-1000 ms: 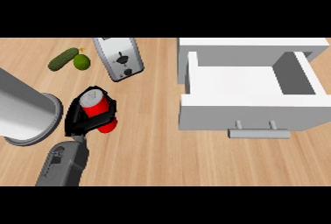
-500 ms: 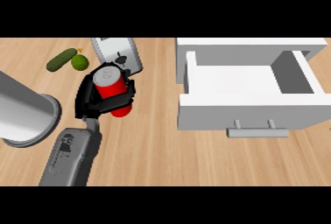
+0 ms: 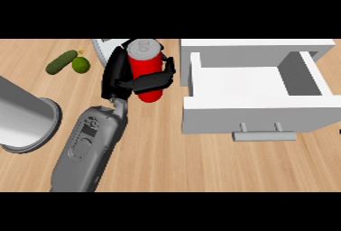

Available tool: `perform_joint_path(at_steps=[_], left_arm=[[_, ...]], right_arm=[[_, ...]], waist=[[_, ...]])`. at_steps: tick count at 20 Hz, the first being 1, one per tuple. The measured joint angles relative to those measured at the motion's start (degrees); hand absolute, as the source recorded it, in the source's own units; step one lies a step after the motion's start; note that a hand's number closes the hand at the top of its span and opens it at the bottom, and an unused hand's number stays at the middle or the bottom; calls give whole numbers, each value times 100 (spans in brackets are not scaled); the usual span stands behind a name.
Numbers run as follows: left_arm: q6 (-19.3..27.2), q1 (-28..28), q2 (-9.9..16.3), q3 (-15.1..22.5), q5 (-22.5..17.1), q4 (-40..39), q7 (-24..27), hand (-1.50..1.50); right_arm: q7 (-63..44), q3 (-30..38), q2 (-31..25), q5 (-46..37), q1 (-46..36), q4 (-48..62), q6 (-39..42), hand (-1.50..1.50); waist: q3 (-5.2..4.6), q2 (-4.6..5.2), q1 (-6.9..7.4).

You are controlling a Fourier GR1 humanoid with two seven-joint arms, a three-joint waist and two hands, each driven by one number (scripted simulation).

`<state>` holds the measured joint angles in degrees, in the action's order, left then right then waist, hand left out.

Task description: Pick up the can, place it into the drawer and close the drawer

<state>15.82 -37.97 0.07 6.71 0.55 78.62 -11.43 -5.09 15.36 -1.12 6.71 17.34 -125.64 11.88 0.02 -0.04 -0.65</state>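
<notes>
Holding the red can point(image 3: 147, 67) in my left hand point(image 3: 120, 76), I have my fingers point(image 3: 149, 81) curled across its middle and my thumb on the other side, so the hand is clamped on the can. The can is lifted off the wooden counter point(image 3: 166, 158), as far as I can judge, and its silver top points up, toward the camera, with a slight lean. Its long axis therefore runs nearly upright, across my forearm point(image 3: 90, 144).

What matters for the coming move is this: the open drawer point(image 3: 253, 81) lies to the right of the can, just beside it, and its left wall stands between the can and the white inside of the drawer. So I judge that I must carry the can sideways to the right, over that wall, before I lower it. The inside looks longer from left to right than the can is wide, so the can should fit with its present direction, but I cannot be sure about the depth.

My right hand does not appear in the view, so the left hand is the only one near the can and also the nearer one to the drawer handle point(image 3: 264, 134) at the front.
</notes>
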Motion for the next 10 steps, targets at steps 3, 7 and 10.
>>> perform_joint_path(at_steps=[3,7,10], left_arm=[[206,-537,-3,89,46,-202,-185,150],[591,-1372,-6,211,-64,-696,-378,150],[725,-1956,-6,197,-146,-1147,-492,150]], right_arm=[[-108,39,-25,17,-86,-7,-24,-150],[-204,90,-61,66,-99,-123,-6,-150],[-100,85,-22,31,-27,-102,51,-150]], waist=[[0,3,-6],[0,7,-41],[1,12,-63]])
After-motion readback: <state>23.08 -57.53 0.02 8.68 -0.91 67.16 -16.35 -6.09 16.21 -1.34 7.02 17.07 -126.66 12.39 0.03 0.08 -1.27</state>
